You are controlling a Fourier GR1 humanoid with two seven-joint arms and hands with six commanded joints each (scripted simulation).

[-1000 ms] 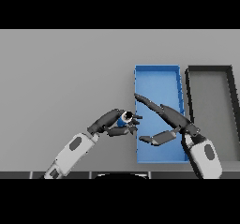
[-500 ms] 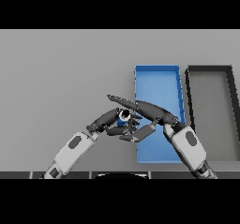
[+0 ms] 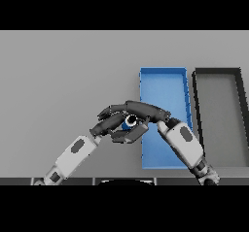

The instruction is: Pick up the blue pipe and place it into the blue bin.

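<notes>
The blue pipe [image 3: 130,122] is seen end-on as a pale ring, lifted just left of the blue bin [image 3: 163,71]. My left hand [image 3: 108,124] comes from the lower left with its fingers curled round the pipe. My right hand [image 3: 148,111] reaches in from the lower right across the bin's left wall. Its bent fingers curl round past the far side of the pipe and its thumb sits just below. Most of the pipe's body is hidden between the two hands.
A dark grey bin [image 3: 217,71] stands directly right of the blue bin, both long and narrow. My right forearm [image 3: 184,144] covers the near part of the blue bin. Grey table [image 3: 63,80] stretches to the left and back.
My right hand has swung left from over the blue bin to meet the pipe. My left hand has stayed almost still with the pipe in it.
</notes>
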